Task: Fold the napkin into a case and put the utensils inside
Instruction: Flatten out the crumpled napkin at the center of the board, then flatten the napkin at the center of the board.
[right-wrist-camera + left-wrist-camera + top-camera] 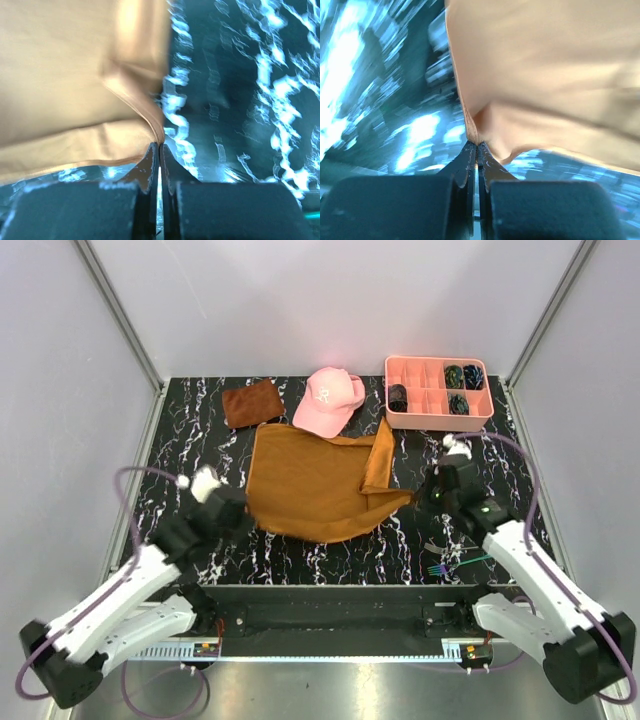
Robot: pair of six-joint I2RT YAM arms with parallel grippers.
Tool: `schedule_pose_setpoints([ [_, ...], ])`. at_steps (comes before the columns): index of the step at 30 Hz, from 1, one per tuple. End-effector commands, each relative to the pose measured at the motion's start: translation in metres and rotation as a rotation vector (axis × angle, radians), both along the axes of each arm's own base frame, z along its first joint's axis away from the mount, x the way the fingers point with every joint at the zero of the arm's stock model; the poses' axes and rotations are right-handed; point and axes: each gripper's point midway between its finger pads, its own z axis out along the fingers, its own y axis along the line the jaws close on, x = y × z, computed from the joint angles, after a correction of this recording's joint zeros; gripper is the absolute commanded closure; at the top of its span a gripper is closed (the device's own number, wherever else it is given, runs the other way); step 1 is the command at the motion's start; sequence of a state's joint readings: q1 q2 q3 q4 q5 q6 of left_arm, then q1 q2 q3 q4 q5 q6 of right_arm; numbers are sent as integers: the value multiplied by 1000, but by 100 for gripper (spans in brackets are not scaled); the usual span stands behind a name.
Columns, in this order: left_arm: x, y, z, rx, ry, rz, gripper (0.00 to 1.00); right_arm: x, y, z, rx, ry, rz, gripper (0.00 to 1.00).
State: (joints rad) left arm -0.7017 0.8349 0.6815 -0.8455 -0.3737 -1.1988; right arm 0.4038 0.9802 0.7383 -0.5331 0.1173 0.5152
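The orange-brown napkin (310, 485) lies spread and partly lifted in the middle of the black marbled table, its far right corner folded up. My left gripper (243, 508) is shut on the napkin's near left edge (470, 125). My right gripper (415, 497) is shut on its near right corner (157, 131). Both wrist views are blurred; the cloth (545, 75) fills the upper part of each, and also shows in the right wrist view (75, 90). An iridescent fork (437, 568) lies near the front edge by the right arm.
A pink cap (328, 400) and a small rust-brown cloth (252, 403) lie at the back. A pink compartment tray (437, 412) with dark items stands at the back right. Grey walls close in both sides.
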Motion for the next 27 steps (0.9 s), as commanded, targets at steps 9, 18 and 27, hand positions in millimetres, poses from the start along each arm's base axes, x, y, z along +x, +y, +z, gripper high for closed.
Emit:
schedule_pose_setpoints([
  [9,-17,68,347,-17,-991,-145,100,-72,66,281,316,-599,623,100],
  [18,-83,79,445,-130,-1289,-311,100,-163,50,390,452,-914,742,100],
  [27,-21,73,387,-25,-1016,-131,100,-84,18,358,397,-752,294,100],
])
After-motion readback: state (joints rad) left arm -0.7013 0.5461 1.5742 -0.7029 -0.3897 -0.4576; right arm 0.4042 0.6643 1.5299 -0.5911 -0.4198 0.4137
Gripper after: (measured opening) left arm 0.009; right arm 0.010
